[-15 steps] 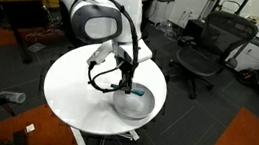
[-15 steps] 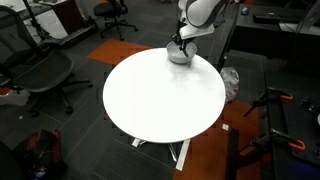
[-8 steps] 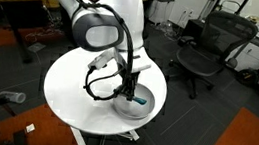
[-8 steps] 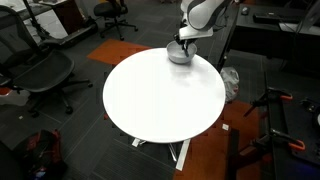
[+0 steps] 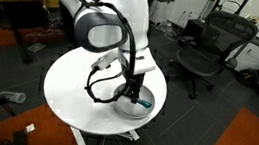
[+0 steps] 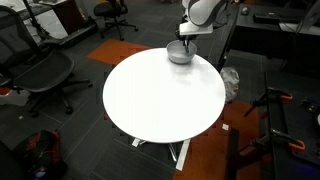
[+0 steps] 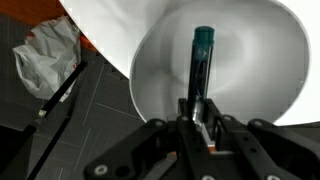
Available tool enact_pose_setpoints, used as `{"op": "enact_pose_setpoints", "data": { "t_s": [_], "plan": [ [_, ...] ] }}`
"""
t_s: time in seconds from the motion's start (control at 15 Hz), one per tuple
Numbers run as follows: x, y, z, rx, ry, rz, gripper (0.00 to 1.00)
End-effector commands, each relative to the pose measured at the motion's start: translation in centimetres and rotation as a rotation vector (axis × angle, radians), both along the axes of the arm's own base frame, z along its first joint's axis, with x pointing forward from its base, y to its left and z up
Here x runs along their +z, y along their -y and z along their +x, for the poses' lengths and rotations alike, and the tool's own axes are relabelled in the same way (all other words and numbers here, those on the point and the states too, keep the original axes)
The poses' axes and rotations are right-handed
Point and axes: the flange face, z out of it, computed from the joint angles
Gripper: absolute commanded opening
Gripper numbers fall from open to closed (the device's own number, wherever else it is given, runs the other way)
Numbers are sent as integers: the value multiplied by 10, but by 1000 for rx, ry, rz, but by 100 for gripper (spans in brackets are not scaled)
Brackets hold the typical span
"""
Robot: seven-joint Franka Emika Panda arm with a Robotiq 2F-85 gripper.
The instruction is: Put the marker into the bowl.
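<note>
The silvery-grey bowl (image 7: 255,70) fills the wrist view and stands near the edge of the white round table (image 5: 72,90). It shows in both exterior views (image 5: 137,108) (image 6: 179,54). My gripper (image 7: 197,105) is shut on the marker (image 7: 201,55), a dark stick with a teal end that points out over the bowl's inside. In an exterior view the gripper (image 5: 130,90) hangs low over the bowl with the teal end (image 5: 144,102) beside it. The marker shows as a dark stick in the far exterior view, where the gripper (image 6: 184,40) is just above the bowl.
The table edge runs close behind the bowl (image 7: 105,45). A crumpled light bag (image 7: 45,55) lies on the dark floor beyond it. Office chairs (image 5: 208,48) (image 6: 40,70) stand around the table. Most of the tabletop (image 6: 160,100) is bare.
My gripper has moved further over the bowl with the marker still in it. The bowl has not moved.
</note>
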Motion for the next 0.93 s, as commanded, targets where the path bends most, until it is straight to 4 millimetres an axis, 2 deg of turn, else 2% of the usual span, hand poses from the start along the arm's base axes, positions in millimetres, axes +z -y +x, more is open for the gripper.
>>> {"op": "enact_pose_setpoints", "data": {
  "t_s": [0.0, 0.07, 0.13, 0.27, 0.6, 0.87],
  "plan": [
    [7, 6, 9, -34, 37, -7, 5],
    [9, 5, 11, -33, 40, -7, 44],
    [11, 5, 12, -30, 40, -9, 46],
    [15, 4, 15, -25, 46, -8, 58],
    [25, 5, 19, -18, 58, -19, 97],
    [27, 6, 23, -16, 68, -21, 100]
  ]
}}
